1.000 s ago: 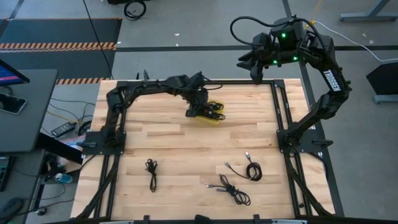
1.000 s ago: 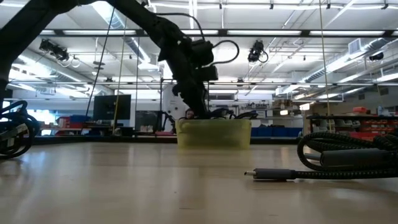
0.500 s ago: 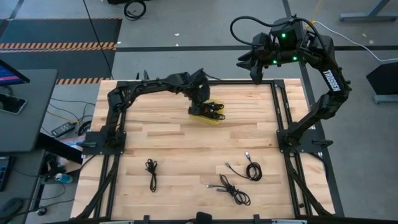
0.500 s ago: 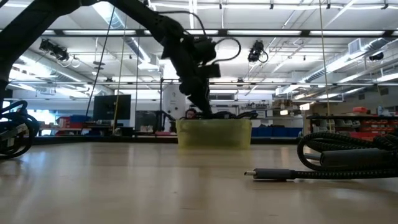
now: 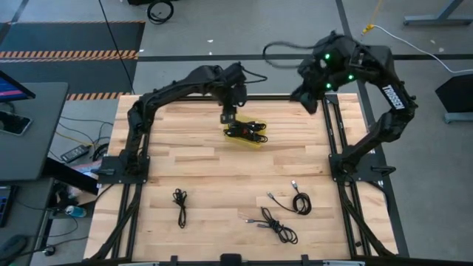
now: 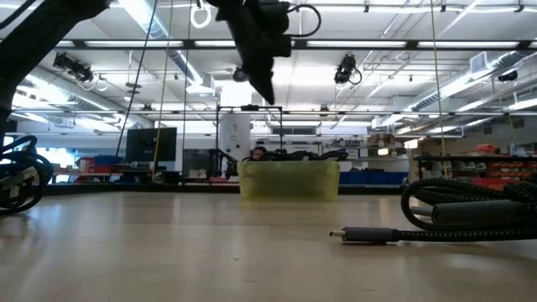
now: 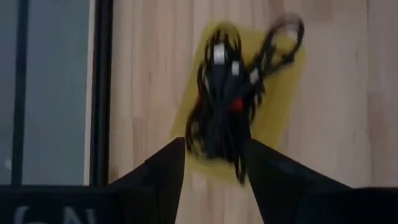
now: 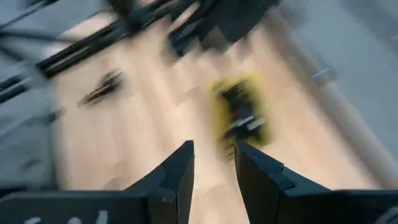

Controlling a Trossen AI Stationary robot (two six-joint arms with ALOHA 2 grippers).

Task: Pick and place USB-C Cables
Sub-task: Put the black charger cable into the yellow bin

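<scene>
**Left gripper clear above tray; three cables left on table**

The left gripper (image 5: 228, 116) hangs above the flat yellow rectangular tray (image 5: 254, 143) at the far middle of the pale wooden plank table (image 5: 199, 170). In its wrist view the two dark fingers (image 7: 163, 169) stand apart with nothing between them, so the jaws are parted and empty. Directly beyond them lies a heap of thin black USB-C cables with red bands (image 7: 225, 102), resting in the tray, one loop trailing over its edge.

The right gripper (image 5: 309, 100) is held over the far right edge of the table, off the work surface. Its fingers (image 8: 179, 175) show a narrow gap and carry nothing.

On the near half of the table three loose black cable coils lie: one apart at near left (image 5: 180, 201), two close together right of the middle (image 5: 275, 226).

Judgement: a placing step looks complete, with the left arm clear of the tray. The next move calls for travel to a remaining coil, a descent with jaws parted, and a grasp across the bundled part so that no strand trails.
</scene>
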